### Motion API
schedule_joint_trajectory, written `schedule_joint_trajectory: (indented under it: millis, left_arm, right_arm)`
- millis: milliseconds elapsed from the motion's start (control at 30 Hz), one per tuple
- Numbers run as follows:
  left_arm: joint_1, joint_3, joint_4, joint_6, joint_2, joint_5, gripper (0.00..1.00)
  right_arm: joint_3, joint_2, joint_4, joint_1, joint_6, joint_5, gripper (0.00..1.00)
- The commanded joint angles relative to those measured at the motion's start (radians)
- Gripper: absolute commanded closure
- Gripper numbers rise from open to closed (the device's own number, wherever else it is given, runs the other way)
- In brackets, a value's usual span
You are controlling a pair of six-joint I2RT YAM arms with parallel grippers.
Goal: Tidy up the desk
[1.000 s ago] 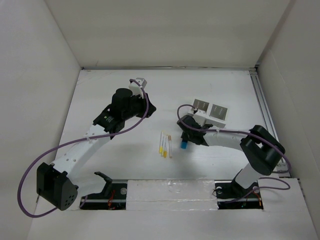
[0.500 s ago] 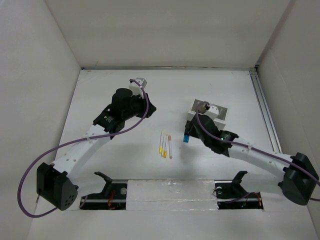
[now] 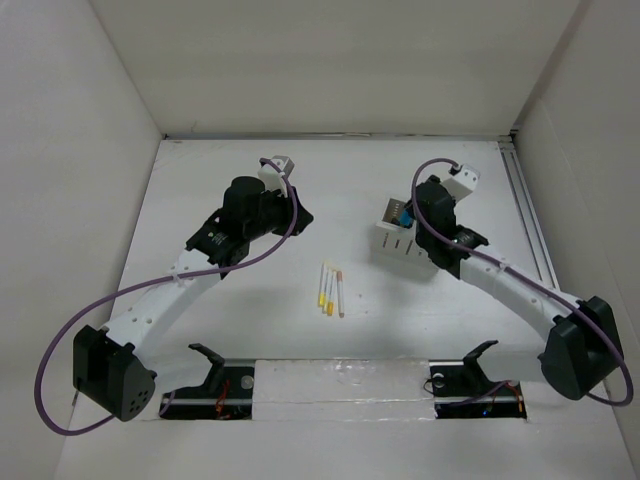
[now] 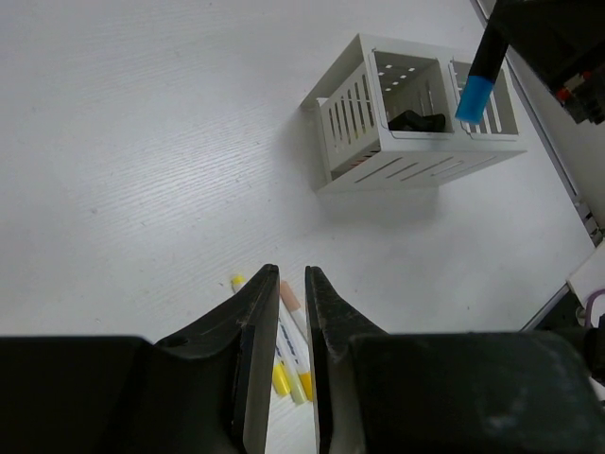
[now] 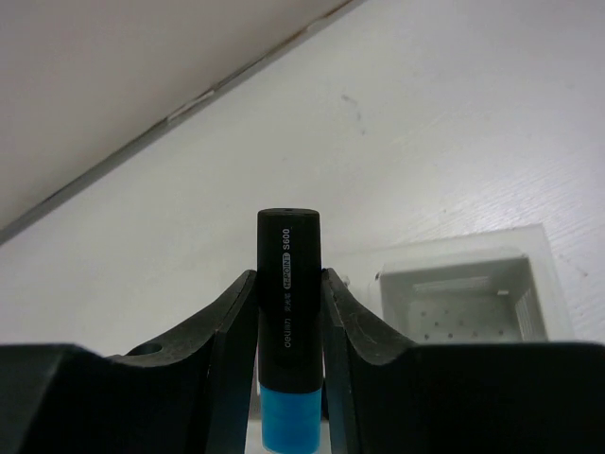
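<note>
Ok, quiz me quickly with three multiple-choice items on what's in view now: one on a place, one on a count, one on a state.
1. Where is the blue-tipped marker?
A) lying on the desk
B) in the left tool
C) held in the right tool above the holder

2. How many pens lie on the desk?
A) four
B) one
C) six

3. How is the left tool?
A) wide open
B) shut, empty
C) shut on a pen

Answers:
1 C: the right wrist view shows its fingers clamping the marker, and the left wrist view shows it over the holder.
2 A: four lie side by side in the top view.
3 B: its fingers nearly meet with nothing between them.
</note>
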Motion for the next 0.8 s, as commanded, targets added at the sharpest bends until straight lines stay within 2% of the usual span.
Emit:
schedule_joint_trajectory:
  millis: [0,233,600,767]
  left_arm:
    - [0.004,0.02,0.04,-0.004,-0.032,0.021,0.86]
    - [0.004,0.023,0.038,-0.003,-0.021,0.015,0.86]
    - [0.004,0.03,0.033,-0.003,-0.004,0.008,0.86]
    - [0.004,0.028,0.036,-0.001,-0.004,-0.002,0.86]
  right_arm:
    - [0.062,0.02,0.131,-0.045,-0.076,0.088,1.0]
    - [0.104,0.128,0.208,-0.075,-0.153,0.129,1.0]
    - [0.098,0.235,0.276,-0.033,-0.159,0.181,1.0]
    - [0.086,0.266,0.287,0.025,-0.168,0.233,0.99]
